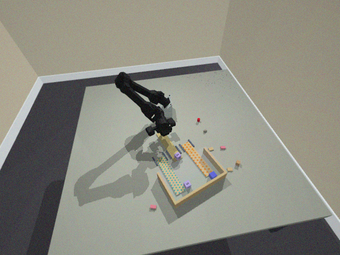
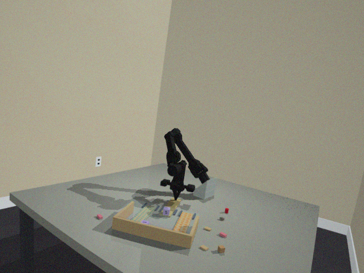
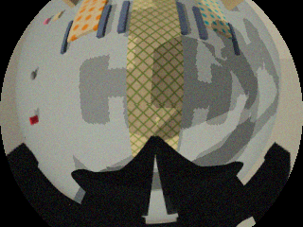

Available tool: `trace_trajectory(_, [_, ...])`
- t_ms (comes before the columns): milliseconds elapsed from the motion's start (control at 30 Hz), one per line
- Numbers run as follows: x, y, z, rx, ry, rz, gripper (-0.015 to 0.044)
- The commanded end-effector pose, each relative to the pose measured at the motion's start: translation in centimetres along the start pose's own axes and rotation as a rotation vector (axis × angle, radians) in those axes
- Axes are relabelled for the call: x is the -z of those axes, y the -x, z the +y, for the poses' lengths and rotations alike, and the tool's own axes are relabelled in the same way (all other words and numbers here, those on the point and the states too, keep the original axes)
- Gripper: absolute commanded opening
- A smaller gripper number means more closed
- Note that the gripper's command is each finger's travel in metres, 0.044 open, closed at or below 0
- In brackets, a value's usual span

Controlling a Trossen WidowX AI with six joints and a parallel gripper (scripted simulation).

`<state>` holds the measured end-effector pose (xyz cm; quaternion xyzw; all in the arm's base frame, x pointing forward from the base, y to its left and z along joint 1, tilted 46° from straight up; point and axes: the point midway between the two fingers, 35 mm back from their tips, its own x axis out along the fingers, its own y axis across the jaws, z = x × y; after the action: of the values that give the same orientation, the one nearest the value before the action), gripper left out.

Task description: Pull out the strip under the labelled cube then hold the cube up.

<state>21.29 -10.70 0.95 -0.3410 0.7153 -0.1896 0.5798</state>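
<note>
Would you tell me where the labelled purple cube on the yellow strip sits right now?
In the top view, the labelled cube rests on the far end of the yellow strip, at the wooden tray's open mouth, between the teal strip and orange strip.
</note>
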Motion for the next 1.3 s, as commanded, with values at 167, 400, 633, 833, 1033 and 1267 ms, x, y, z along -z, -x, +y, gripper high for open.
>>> trace_trajectory(167, [-0.3, 3.2, 0.1, -0.004, 0.013, 0.019, 0.0])
trace_trajectory(400, [-0.4, 4.1, 0.0, -0.002, 0.026, 0.026, 0.0026])
trace_trajectory(633, [-3.1, 4.0, 0.2, -0.004, 0.158, 0.025, 0.021])
trace_trajectory(833, [-4.9, 4.0, 0.3, -0.004, 0.157, 0.024, 0.0368])
trace_trajectory(1033, [-6.7, 4.2, 0.3, -0.004, 0.157, 0.023, 0.044])
trace_trajectory(1267, [-8.9, 4.3, 0.4, -0.004, 0.156, 0.023, 0.044])
